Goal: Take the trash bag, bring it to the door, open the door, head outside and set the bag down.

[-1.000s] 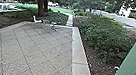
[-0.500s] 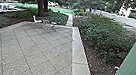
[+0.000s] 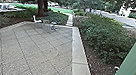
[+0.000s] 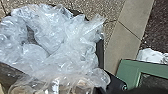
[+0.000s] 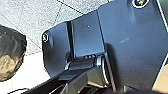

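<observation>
Trash bag (image 4: pixel 72 42), crumpled clear plastic, bulks large in the left wrist view, against the patio (image 3: pixel 36 54) and its pale right edge; whether it touches the ground I cannot tell, nor how far either gripper is open or what it holds. A white chair (image 3: pixel 37 20) stands near the patio's far edge
</observation>
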### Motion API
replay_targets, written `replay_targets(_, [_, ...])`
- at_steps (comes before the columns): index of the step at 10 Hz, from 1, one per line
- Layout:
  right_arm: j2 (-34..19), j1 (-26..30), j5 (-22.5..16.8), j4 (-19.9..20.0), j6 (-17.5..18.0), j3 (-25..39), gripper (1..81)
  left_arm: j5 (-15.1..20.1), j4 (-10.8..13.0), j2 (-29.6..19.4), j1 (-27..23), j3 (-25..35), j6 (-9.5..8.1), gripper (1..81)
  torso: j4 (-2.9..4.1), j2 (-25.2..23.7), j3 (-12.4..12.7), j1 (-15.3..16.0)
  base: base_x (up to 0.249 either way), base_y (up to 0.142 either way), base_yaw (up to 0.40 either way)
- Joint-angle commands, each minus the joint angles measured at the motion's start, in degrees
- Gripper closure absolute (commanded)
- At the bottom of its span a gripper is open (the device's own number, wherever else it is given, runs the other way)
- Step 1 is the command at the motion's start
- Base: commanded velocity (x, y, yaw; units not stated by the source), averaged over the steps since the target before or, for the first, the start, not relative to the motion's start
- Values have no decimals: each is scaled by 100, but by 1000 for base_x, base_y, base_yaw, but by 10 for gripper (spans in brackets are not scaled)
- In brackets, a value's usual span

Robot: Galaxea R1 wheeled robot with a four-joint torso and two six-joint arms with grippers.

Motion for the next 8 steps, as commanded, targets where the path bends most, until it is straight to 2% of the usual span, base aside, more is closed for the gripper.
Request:
replay_targets(1, [15,221,-132,-48,16,55,10,998,-744,-864,-1159,-62,0,811,0,0,0,0,0,0,0])
replay_targets(2, [15,221,-132,-48,16,55,10,1329,-823,-873,-1405,-245,0,811,0,0,0,0,0,0,0])
replay_targets(4, [7,204,-132,-48,16,55,10,1848,-822,-672,-1740,-728,0,811,0,0,0,0,0,0,0])
replay_targets(5, [15,213,-124,-56,16,55,10,2034,-823,-575,-1828,-1000,0,811,0,2,-285,0,0,0,0])
replay_targets(6, [15,213,-115,-56,16,55,10,2131,-823,-513,-1889,-1211,1,811,-118,2,-531,0,0,0,0])
replay_targets(7, [15,213,-115,-56,8,55,10,2202,-823,-451,-1951,-1354,0,811,-15,0,-624,0,0,0,0])
replay_targets(8, [15,213,-115,-56,8,55,10,2211,-823,-398,-2012,-1494,0,811,-28,0,-765,-2,0,0,0])
